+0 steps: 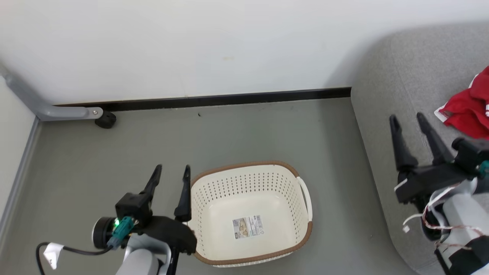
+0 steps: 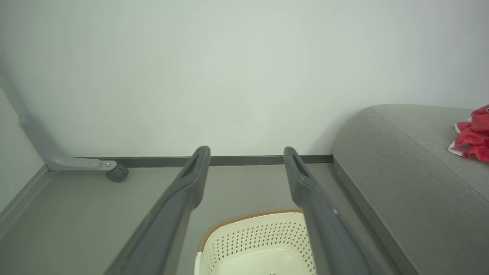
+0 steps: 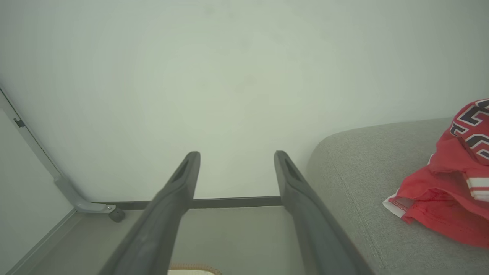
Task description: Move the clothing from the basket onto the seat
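1. Biggest first, the seat (image 1: 397, 76): a broad grey cushion in woven fabric, rounded at the corner with a seam along it, standing at the robot's right, beside the grey floor (image 1: 114, 172)
2. Next, the basket (image 1: 244, 165): oval cream plastic, its walls dotted with rows of small holes. It has a brown woven-look rim and a pale handle (image 1: 305, 198) on its seat side, and it sits on the floor between the left arm and the seat. Look inside: a bare base, just a label sticker (image 1: 248, 227), no cloth in it
3. The clothing (image 1: 468, 114): bright red, soft and crumpled in a heap on the seat at the far right of the head view, well apart from the basket. The right wrist view picks out white trim, white stripes and black-and-white block lettering
4. The left gripper (image 1: 172, 168): 2 long dark fingers spread apart, holding nothing, 1 finger just beside the basket's rim; touching or not, I cannot tell
5. The right gripper (image 1: 406, 116): fingers apart too, nothing between them, poised over the seat near the red heap
6. My read: the moving step looks done, with the basket cleared and the cloth on the cushion. The next move calls for little more than a check of the basket, then drawing both arms clear without snagging that loose fabric
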You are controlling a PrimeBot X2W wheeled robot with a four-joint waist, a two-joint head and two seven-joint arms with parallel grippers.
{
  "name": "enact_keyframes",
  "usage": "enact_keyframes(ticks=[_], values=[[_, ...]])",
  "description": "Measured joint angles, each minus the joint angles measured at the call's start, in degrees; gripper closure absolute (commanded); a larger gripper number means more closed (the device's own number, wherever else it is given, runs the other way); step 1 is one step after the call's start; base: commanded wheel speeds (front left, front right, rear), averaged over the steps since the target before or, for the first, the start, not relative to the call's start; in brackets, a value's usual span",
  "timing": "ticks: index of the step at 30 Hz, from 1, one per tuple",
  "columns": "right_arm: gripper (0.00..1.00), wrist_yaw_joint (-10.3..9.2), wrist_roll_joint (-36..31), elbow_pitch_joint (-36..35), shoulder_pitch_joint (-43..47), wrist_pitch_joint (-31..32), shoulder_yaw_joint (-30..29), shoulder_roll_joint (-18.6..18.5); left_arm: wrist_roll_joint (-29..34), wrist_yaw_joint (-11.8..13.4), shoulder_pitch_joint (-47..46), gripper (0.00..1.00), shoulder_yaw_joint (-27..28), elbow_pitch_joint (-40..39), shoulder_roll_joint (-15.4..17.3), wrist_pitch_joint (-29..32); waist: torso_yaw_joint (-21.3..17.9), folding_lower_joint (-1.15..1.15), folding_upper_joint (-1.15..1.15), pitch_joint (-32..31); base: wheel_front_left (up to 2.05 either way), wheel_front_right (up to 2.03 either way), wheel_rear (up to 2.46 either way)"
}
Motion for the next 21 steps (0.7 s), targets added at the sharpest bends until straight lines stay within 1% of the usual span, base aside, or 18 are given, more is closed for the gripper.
enact_keyframes(ticks=[4,6,9,14,18,21], values=[[0.00,-0.19,0.26,-1.13,3.35,0.00,-0.20,1.41,-0.01,0.77,2.31,0.00,1.81,0.04,0.60,0.00,0.38,0.00,0.00,-1.40,0.00,0.00,0.00],[0.00,-0.64,0.33,-1.49,4.84,0.01,-0.36,1.89,0.00,1.12,3.59,0.00,2.80,0.02,1.01,0.00,0.52,0.00,0.00,-2.02,0.00,0.00,0.00],[0.00,-1.14,0.33,-2.45,6.88,0.00,-0.48,2.27,0.00,1.52,5.48,0.00,3.87,0.03,1.59,0.00,0.66,0.01,0.00,-2.85,0.00,0.00,0.00],[0.00,-1.82,-0.24,-4.15,9.71,0.01,-0.33,2.65,0.04,2.54,8.48,0.00,6.34,-0.33,1.54,0.00,0.78,0.00,0.00,-3.94,0.00,0.00,0.00],[0.00,-3.18,-1.25,-5.20,11.37,0.01,-0.67,2.67,0.25,3.02,10.28,0.00,8.33,-0.53,1.53,0.00,0.87,0.01,0.00,-4.47,0.00,0.00,0.00],[0.00,-3.70,-1.68,-6.15,12.37,0.01,-0.71,2.88,0.80,3.19,11.37,0.00,9.32,-1.24,1.53,0.00,0.92,0.00,0.00,-4.71,0.00,0.00,0.00]])
